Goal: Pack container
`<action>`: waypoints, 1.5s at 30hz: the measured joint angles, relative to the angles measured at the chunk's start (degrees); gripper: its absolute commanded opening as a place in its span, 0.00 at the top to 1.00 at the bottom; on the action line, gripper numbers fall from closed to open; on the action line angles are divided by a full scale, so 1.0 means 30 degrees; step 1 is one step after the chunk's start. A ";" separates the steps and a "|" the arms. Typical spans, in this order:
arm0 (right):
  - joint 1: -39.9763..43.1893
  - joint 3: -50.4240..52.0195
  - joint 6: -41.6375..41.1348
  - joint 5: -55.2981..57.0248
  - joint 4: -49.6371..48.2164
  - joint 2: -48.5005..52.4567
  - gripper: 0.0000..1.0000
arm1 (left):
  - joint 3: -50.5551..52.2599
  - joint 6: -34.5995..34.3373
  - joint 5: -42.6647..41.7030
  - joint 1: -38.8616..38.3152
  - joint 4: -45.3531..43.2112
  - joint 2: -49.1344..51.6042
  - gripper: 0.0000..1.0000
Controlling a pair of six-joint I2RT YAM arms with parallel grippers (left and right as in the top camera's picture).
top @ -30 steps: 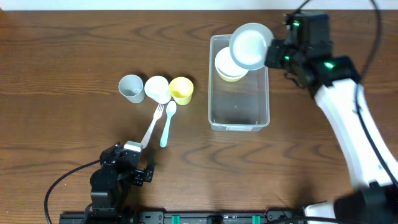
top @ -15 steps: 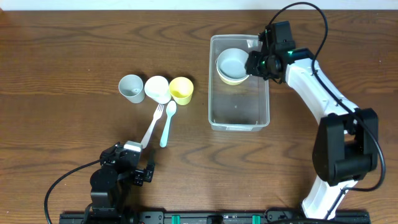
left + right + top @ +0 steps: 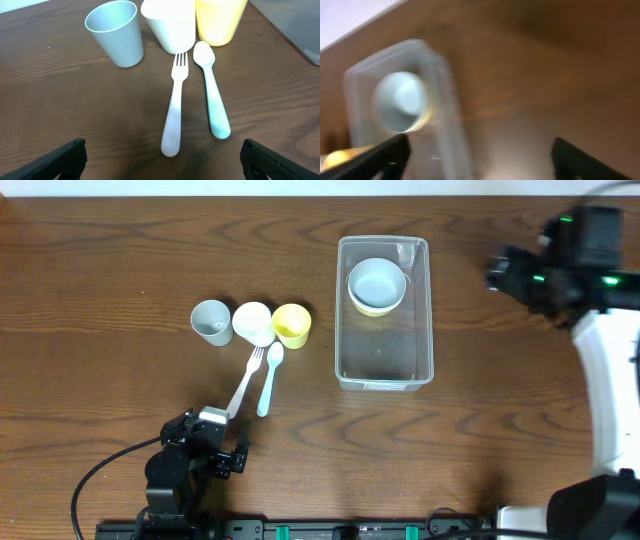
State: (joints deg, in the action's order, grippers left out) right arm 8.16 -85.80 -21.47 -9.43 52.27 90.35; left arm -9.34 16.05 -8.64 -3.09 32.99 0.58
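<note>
The clear container stands right of the table's middle. At its far end sits a pale blue bowl, nested in a yellow bowl. My right gripper hovers to the right of the container, open and empty. Its blurred wrist view shows the container and pale bowl at left, with the gripper over bare wood. My left gripper rests open near the front edge. In its wrist view the gripper stands just short of the fork and spoon.
A grey-blue cup, a white cup and a yellow cup stand in a row left of the container. The white fork and pale blue spoon lie in front of them.
My right gripper opened and let go of the pale bowl, which now sits in the yellow bowl inside the container. The arm then pulled away to the right. The left arm stayed still.
</note>
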 measured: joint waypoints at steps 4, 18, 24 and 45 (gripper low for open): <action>0.2295 0.0270 0.0007 0.0918 0.0984 0.0627 0.01 | 0.0000 0.0000 0.0007 0.0000 -0.0007 0.0000 0.02; 0.4386 0.0517 0.0015 0.1486 0.1588 0.1515 0.01 | 0.0007 -0.0095 -0.0189 0.0000 -0.0634 0.0000 0.02; 0.4386 0.0517 0.0015 0.1508 0.1581 0.1515 0.01 | -0.0510 -0.3075 -0.2106 0.0000 -0.2900 0.0007 0.02; 0.4386 0.0568 0.0015 0.1523 0.1596 0.1515 0.01 | -1.9985 -0.6834 0.1399 0.0277 0.4481 2.4924 0.02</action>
State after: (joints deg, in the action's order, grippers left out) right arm 21.32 -84.09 -21.43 -4.86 57.06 94.89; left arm -69.30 -4.45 -4.45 -2.26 46.44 75.35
